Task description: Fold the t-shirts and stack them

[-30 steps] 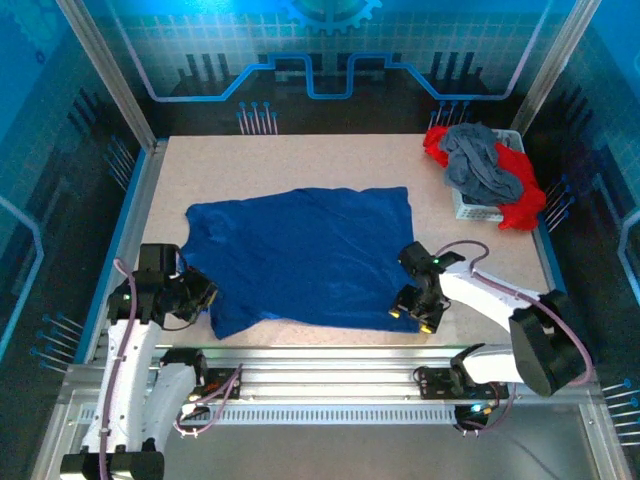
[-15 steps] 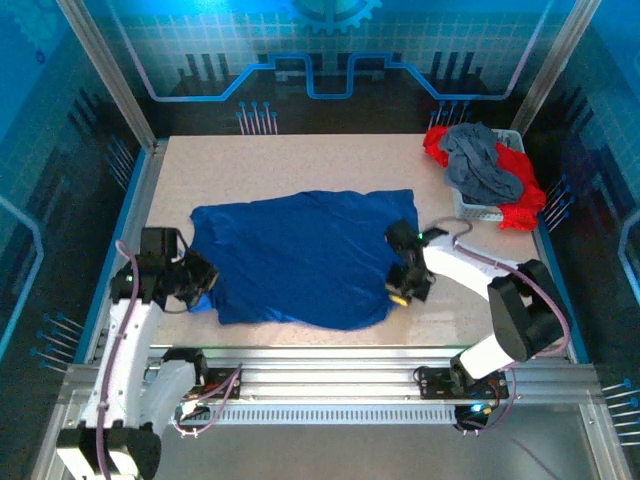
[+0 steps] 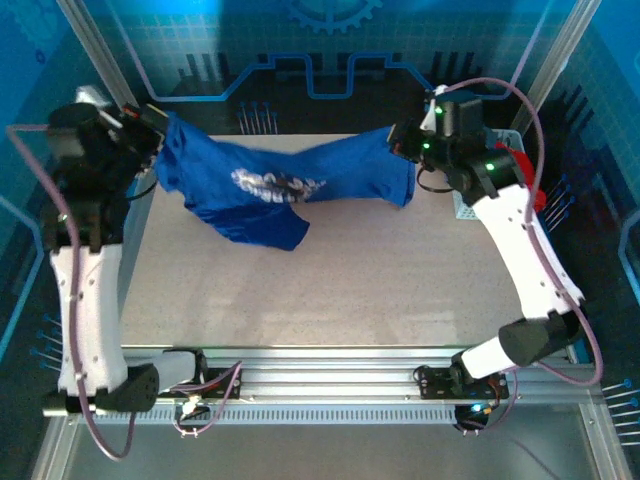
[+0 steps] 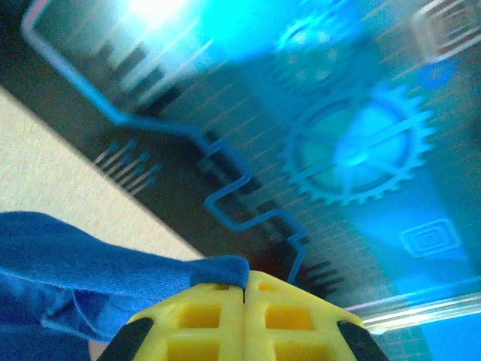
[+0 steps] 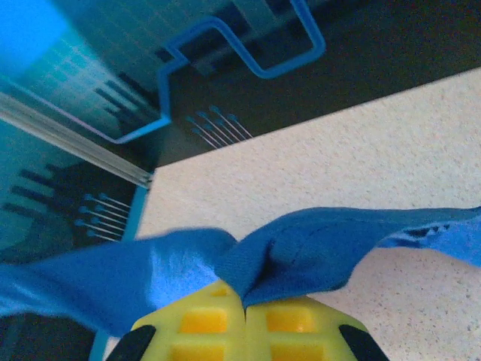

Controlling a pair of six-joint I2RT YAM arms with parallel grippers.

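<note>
Tabletop (image 3: 350,290) open beneath blue tee (image 3: 260,185), held aloft along far edge.

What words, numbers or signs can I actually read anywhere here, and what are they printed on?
No text is clear enough to quote.
On the blue t-shirt: a white chest print, perhaps lettering, too blurred to read.
On the back wall: a gear emblem and a square spiral sign, which are pictures without letters or numbers.
</note>
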